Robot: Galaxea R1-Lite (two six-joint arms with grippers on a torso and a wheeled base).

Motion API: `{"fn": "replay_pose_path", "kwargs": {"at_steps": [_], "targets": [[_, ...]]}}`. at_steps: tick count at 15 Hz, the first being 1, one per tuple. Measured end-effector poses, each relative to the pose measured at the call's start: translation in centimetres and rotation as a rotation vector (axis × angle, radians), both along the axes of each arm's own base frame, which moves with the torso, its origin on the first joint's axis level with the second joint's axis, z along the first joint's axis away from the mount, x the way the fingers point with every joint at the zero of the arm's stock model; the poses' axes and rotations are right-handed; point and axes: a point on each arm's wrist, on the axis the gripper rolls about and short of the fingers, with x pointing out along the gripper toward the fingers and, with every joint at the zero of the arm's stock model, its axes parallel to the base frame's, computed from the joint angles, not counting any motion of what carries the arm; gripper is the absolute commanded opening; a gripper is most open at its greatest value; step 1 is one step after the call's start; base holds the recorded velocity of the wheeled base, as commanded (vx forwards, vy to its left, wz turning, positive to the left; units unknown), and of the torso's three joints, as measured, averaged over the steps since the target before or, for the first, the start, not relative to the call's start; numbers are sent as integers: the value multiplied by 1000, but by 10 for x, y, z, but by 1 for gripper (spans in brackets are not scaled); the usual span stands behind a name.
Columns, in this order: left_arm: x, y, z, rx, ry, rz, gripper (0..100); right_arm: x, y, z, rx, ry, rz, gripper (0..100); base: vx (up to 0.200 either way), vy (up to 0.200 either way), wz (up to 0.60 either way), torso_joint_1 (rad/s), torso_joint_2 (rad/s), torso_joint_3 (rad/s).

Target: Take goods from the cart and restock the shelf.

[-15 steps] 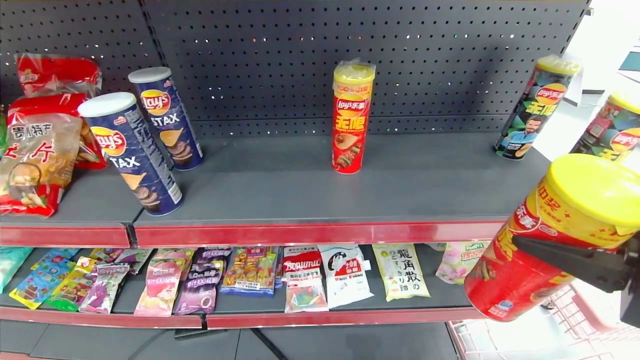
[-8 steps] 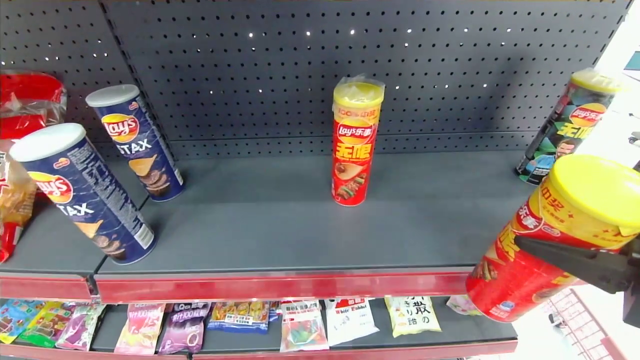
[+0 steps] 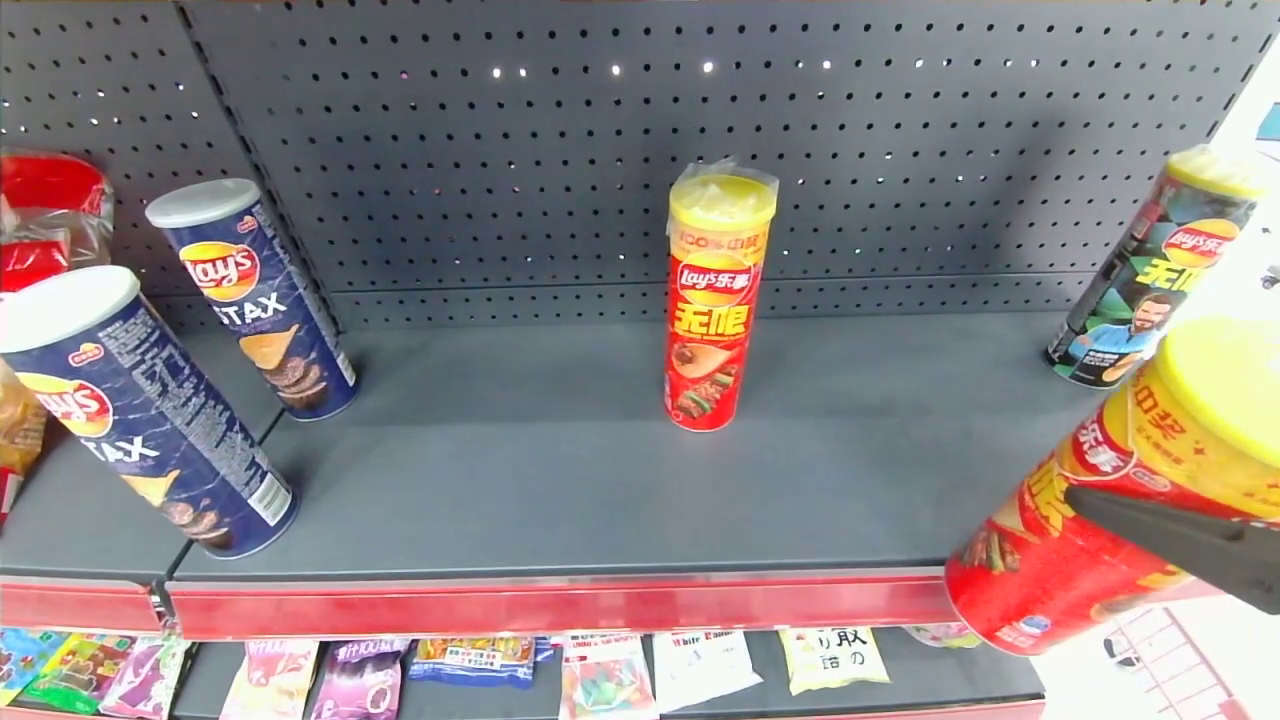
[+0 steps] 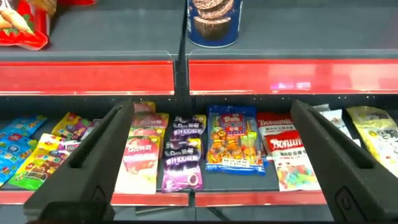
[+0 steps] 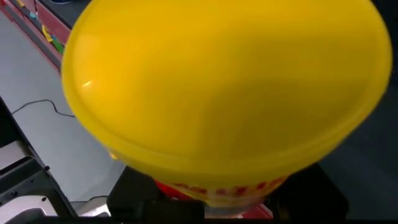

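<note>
1. Right gripper (image 3: pixel 1150 530): fingers clamped on the held can (image 3: pixel 1090 480) at mid-body, with one dark finger crossing its front.
2. Held can: long axis tilted, yellow lid up and to the right, base down-left, off the shelf's right end.
3. Bare shelf board (image 3: pixel 560 490) lies left of and beyond that base. Standing red can (image 3: pixel 712 300) is well apart, mid-shelf.
4. Left gripper (image 4: pixel 211 106): spread wide and empty, facing snack packets (image 4: pixel 233 140) on the lower tier. The right arm is judged the nearer one.

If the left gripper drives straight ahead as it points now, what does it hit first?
Probably the candy packets lying on the lower shelf, just under the red rail; depth is unclear.
</note>
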Motion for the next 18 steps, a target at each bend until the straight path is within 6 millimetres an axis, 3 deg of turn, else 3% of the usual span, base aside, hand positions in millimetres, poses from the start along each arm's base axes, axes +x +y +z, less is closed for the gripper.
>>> {"fn": "replay_pose_path", "kwargs": {"at_steps": [3, 5, 7, 9, 12, 15, 18], "targets": [[-2, -2, 9, 24, -30, -95, 100, -5, -4, 6, 19, -32, -15, 0, 0, 0, 0, 0, 0, 0], [-6, -3, 45, 28, -92, -153, 100, -5, -3, 12, 36, -38, -18, 0, 0, 0, 0, 0, 0, 0], [0, -5, 99, 35, -113, -295, 100, -2, -2, 16, 47, -36, -19, 0, 0, 0, 0, 0, 0, 0], [28, -9, 150, 36, -66, -490, 100, 1, -1, 16, 44, -27, -19, 0, 0, 0, 0, 0, 0, 0], [89, -28, 195, 38, 9, -763, 100, 4, 0, 16, 42, -22, -21, 0, 0, 0, 0, 0, 0, 0], [149, -59, 215, 35, 86, -915, 100, 6, 2, 19, 45, -24, -22, 0, 0, 0, 0, 0, 0, 0], [204, -89, 222, 62, 133, -978, 100, 10, 3, 20, 42, -19, -22, 0, 0, 0, 0, 0, 0, 0]]}}
